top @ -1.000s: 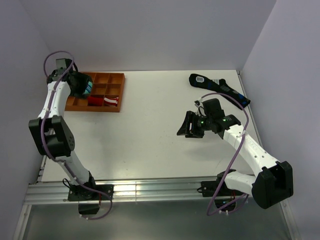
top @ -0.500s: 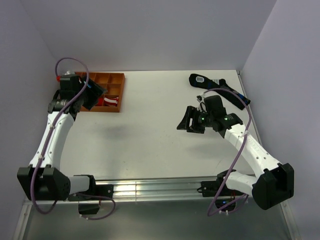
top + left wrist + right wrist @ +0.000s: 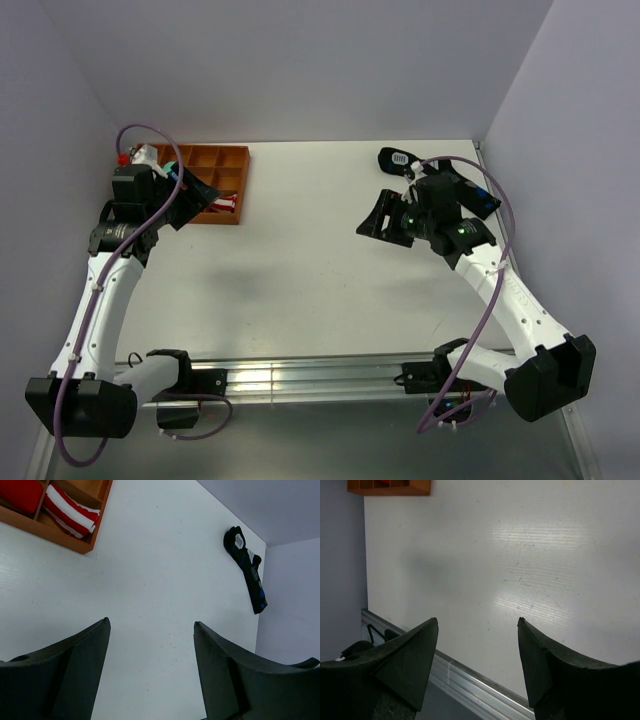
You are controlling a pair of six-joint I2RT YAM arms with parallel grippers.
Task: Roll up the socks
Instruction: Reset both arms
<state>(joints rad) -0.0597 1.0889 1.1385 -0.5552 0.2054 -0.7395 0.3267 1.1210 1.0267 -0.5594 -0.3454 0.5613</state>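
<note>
The socks (image 3: 20,492), plain red, lie in a compartment of the wooden tray (image 3: 55,536) at the far left of the table (image 3: 300,280). A red-and-white striped bundle (image 3: 70,511) sits just beside them in the next compartment. The left gripper (image 3: 150,626) hangs at the near side of the tray, its jaws spread and holding nothing. The right gripper (image 3: 477,624) hovers over the table on the right, jaws also spread wide and empty, near the black socks (image 3: 245,555) at the far right
</note>
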